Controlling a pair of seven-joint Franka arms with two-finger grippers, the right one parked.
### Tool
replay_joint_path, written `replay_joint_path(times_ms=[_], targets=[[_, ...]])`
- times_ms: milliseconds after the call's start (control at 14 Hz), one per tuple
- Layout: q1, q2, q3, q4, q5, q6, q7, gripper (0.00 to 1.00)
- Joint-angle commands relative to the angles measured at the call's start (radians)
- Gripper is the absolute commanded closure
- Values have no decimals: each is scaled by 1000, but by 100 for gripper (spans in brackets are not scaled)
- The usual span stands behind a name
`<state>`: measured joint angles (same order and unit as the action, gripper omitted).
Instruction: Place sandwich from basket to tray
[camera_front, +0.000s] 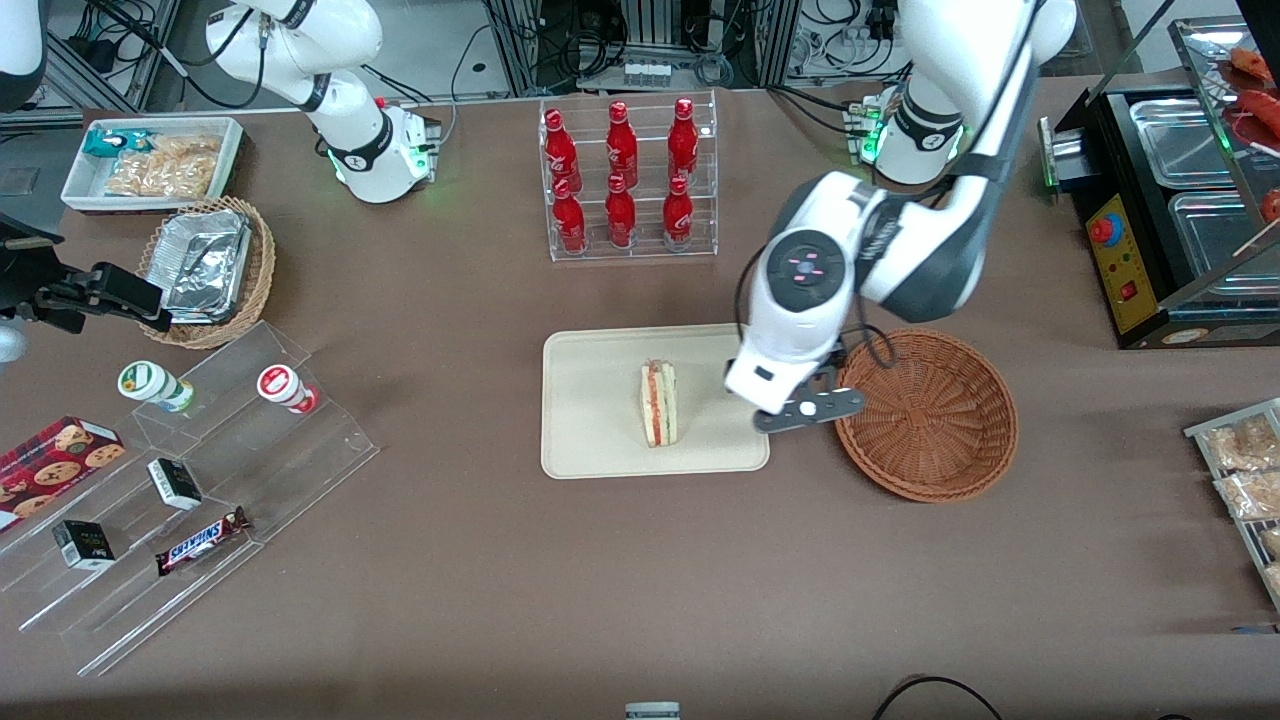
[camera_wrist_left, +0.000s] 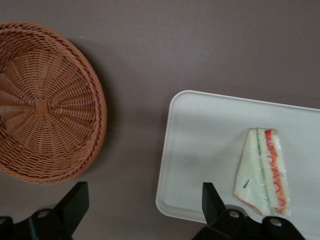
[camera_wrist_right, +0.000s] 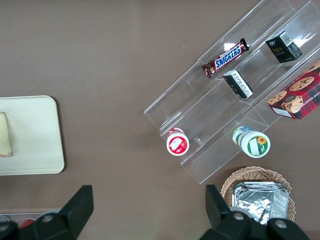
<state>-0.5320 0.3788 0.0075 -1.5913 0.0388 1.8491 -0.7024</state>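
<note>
Black and spread wide apart, my fingers (camera_wrist_left: 75, 200) hold nothing; my gripper (camera_wrist_left: 142, 212) hangs above the bare tabletop in the gap between the tray (camera_wrist_left: 200, 130) and the basket (camera_wrist_left: 47, 105), over the tray's edge nearest the basket. The cream tray lies just beside that reddish-brown wicker basket, apart from it. On the tray rests the sandwich (camera_wrist_left: 262, 172), lying near its middle, red and green filling stripes showing along the cut edge. Farther from the front camera than the tray stands a clear rack of red bottles (camera_front: 622, 175). Brown tabletop (camera_front: 450, 560) surrounds the tray.
</note>
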Motion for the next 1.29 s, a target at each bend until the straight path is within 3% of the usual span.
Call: replay_joint_path(times_ms=[0,571,857,1214], targets=[[84,-158,-8,-174,-43,6,124,0],[334,-354,-14,-210,-51,-269,490,0],[553,-442,-152,-165,-37,-387,641,0],[610,-457,-146,-56,-36,-461,646,0]])
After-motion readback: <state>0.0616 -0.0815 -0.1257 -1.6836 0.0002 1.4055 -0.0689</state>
